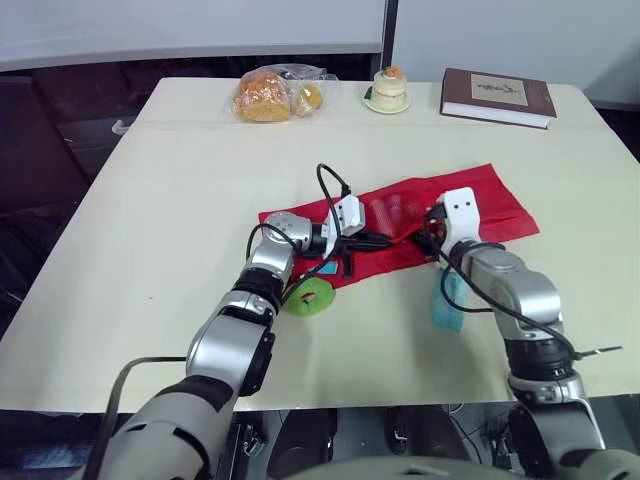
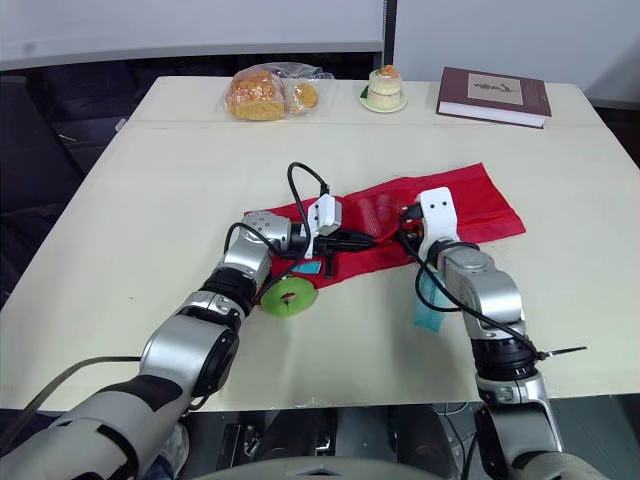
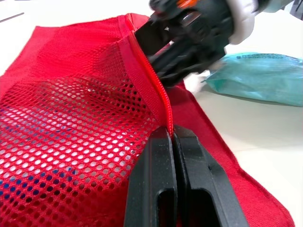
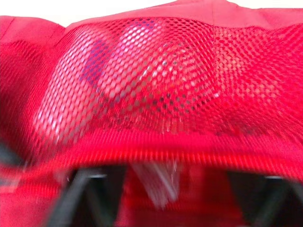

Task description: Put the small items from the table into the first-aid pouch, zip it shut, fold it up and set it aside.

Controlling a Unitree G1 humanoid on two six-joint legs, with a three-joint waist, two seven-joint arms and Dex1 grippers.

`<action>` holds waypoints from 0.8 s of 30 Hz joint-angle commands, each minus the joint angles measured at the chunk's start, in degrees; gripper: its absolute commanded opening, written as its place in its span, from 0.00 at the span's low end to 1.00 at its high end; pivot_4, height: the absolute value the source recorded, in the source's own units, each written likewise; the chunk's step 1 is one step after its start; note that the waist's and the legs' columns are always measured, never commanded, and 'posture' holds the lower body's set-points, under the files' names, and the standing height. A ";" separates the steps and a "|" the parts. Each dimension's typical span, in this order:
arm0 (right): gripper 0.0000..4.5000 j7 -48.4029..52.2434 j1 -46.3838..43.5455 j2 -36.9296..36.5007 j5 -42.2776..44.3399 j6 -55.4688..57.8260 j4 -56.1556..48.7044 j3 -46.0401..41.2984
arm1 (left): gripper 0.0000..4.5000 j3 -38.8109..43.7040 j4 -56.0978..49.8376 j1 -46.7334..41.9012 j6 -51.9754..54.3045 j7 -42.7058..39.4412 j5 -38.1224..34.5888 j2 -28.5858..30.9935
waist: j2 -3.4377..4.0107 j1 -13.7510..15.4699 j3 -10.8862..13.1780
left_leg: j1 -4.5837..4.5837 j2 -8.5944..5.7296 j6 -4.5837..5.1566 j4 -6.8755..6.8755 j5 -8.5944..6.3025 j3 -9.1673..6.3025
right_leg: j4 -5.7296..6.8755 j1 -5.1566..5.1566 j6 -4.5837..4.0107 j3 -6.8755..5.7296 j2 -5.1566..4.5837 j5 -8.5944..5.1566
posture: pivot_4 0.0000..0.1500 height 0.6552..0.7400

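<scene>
Left end effector [image 3: 174, 135] tight on pouch [image 3: 71, 118]

Left arm reaches forward, forearm low. Left gripper [image 3: 173, 135]: black fingers [image 3: 154, 165] pressed together, nipping the zip edge of the red mesh first-aid pouch [image 3: 71, 109]. Right arm bent at the elbow. Right gripper [image 1: 432, 234] sits just ahead of the left one, facing it, fingers [image 4: 87, 191] spread apart.

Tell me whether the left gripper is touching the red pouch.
Touching. The left wrist view shows the left gripper pinched shut on the pouch along its zipper edge.
</scene>
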 commanded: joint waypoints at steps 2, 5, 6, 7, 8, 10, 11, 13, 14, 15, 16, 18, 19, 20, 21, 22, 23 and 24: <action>0.67 3.74 3.12 -3.67 2.68 3.02 -9.46 0.29 | 0.00 0.52 1.40 -2.04 -1.12 1.08 0.03 0.33 | 0.00 -0.03 0.00 | 0.01 0.00 0.00 0.00 0.00 0.00 | 0.02 0.00 0.00 0.00 0.01 0.00 | 1.00 0.87; 0.54 3.43 3.89 -4.18 2.76 3.66 -10.80 -0.08 | 0.00 0.48 1.95 -2.35 -1.52 0.98 0.02 0.25 | 0.00 -0.07 0.00 | 0.04 0.00 0.00 0.00 0.00 0.01 | 0.04 0.00 0.00 0.01 0.03 0.00 | 1.00 0.87; 0.46 3.17 4.02 -4.08 2.54 3.56 -10.65 -0.10 | 0.00 0.41 2.04 -2.42 -1.66 0.82 0.03 0.19 | 0.00 -0.03 0.00 | 0.04 0.00 0.00 0.00 0.00 0.00 | 0.04 0.00 0.00 0.01 0.03 0.00 | 1.00 0.87; 0.35 3.00 4.11 -4.02 2.31 3.35 -10.37 -0.01 | 0.00 0.34 2.10 -2.47 -1.75 0.70 0.05 0.13 | 0.00 -0.01 0.00 | 0.04 0.00 0.00 0.00 0.00 0.00 | 0.04 0.00 0.00 0.01 0.03 0.00 | 1.00 0.87; 0.31 2.53 4.07 -3.99 1.53 2.68 -9.63 0.45 | 0.00 0.26 2.10 -2.50 -1.82 0.55 0.07 0.04 | 0.00 -0.01 0.00 | 0.03 0.00 0.00 0.00 0.00 0.00 | 0.03 0.00 0.00 0.01 0.03 0.00 | 1.00 0.87; 0.13 1.70 3.57 -3.97 -0.34 0.72 -7.33 1.85 | 0.00 0.12 2.07 -2.56 -1.97 0.34 0.13 -0.09 | 0.00 -0.02 0.00 | 0.02 0.00 0.00 0.00 0.00 0.01 | 0.01 0.00 0.00 0.01 0.02 0.00 | 1.00 0.87; 0.04 1.42 3.10 -3.80 -1.15 -0.36 -5.98 2.57 | 0.00 0.09 2.03 -2.61 -1.97 0.24 0.13 -0.15 | 0.00 -0.02 0.00 | 0.02 0.00 0.00 0.00 0.00 0.02 | 0.01 0.00 0.00 0.02 0.01 0.00 | 1.00 0.87; 0.01 1.08 1.95 -3.80 -2.90 -2.55 -3.50 4.10 | 0.00 0.07 2.00 -2.69 -1.98 0.08 0.14 -0.20 | 0.00 -0.03 0.00 | 0.02 -0.01 0.00 0.00 0.00 0.03 | 0.01 0.00 0.00 0.02 0.01 0.00 | 1.00 0.87; 0.01 1.01 1.12 -4.00 -4.20 -4.04 -1.87 5.27 | 0.00 0.05 1.98 -2.72 -1.99 -0.05 0.15 -0.20 | 0.00 -0.03 0.00 | 0.02 -0.02 0.00 0.00 0.00 0.03 | 0.02 0.00 0.00 0.02 0.01 0.00 | 1.00 0.87; 0.01 0.84 0.46 -3.95 -5.12 -5.26 -0.45 5.98 | 0.00 0.04 1.99 -2.75 -1.98 -0.13 0.17 -0.20 | 0.00 -0.05 0.00 | 0.02 -0.02 0.00 0.00 0.00 0.03 | 0.02 0.00 0.00 0.02 0.01 0.00 | 1.00 0.87; 0.01 0.33 -0.29 -3.20 -5.69 -6.59 1.28 6.16 | 0.00 0.00 1.92 -2.75 -1.82 -0.38 0.15 -0.19 | 0.00 -0.05 0.00 | 0.02 -0.02 0.00 0.00 0.00 0.03 | 0.02 0.00 0.00 0.02 0.02 0.00 | 1.00 0.87; 0.01 -0.55 -1.71 -1.53 -6.45 -9.29 4.59 6.13 | 0.00 -0.17 1.70 -2.67 -1.50 -1.15 0.12 -0.14 | 0.00 -0.05 0.00 | 0.03 -0.02 0.00 0.00 0.00 0.03 | 0.02 0.00 0.00 0.02 0.02 0.00 | 1.00 0.87; 0.01 -0.83 -2.26 -1.11 -7.13 -10.87 6.11 6.26 | 0.00 -0.22 1.67 -2.67 -1.48 -1.30 0.16 -0.18 | 0.00 -0.05 0.00 | 0.03 -0.02 0.00 0.00 0.00 0.02 | 0.01 0.00 0.00 0.01 0.02 0.00 | 1.00 0.87; 0.01 -1.23 -2.89 -0.75 -8.10 -13.26 7.88 6.50 | 0.00 -0.29 1.64 -2.66 -1.55 -1.50 0.20 -0.22 | 0.00 -0.05 0.00 | 0.02 -0.02 0.00 0.00 0.00 0.01 | 0.01 0.00 0.00 0.01 0.02 0.00 | 1.00 0.87; 0.01 -1.65 -3.54 -0.34 -9.05 -15.98 9.62 6.72 | 0.00 -0.34 1.65 -2.68 -1.60 -1.65 0.24 -0.25 | 0.00 -0.06 0.00 | 0.02 -0.02 0.00 0.00 0.00 0.02 | 0.01 0.00 0.00 0.01 0.02 0.00 | 1.00 0.87; 0.01 -1.95 -4.10 0.00 -9.86 -18.69 11.16 6.91 | 0.00 -0.36 1.70 -2.72 -1.67 -1.72 0.27 -0.28 | 0.00 -0.08 0.00 | 0.02 -0.02 0.00 0.00 0.00 0.03 | 0.00 0.00 0.00 0.01 0.02 0.00 | 1.00 0.87; 0.01 -2.04 -4.51 0.53 -10.31 -21.26 12.37 6.92 | 0.00 -0.37 1.75 -2.76 -1.70 -1.79 0.30 -0.29 | 0.00 -0.08 0.00 | 0.01 -0.02 0.00 0.00 0.00 0.04 | -0.01 0.00 0.00 0.02 0.01 0.00 | 1.00 0.87; 0.01 -2.11 -4.69 1.24 -10.32 -23.46 13.18 6.63 | 0.00 -0.37 1.82 -2.81 -1.74 -1.81 0.34 -0.29 | 0.00 -0.09 0.00 | 0.01 -0.02 0.00 0.00 0.00 0.05 | -0.01 0.00 0.00 0.03 0.01 0.00 | 1.00 0.87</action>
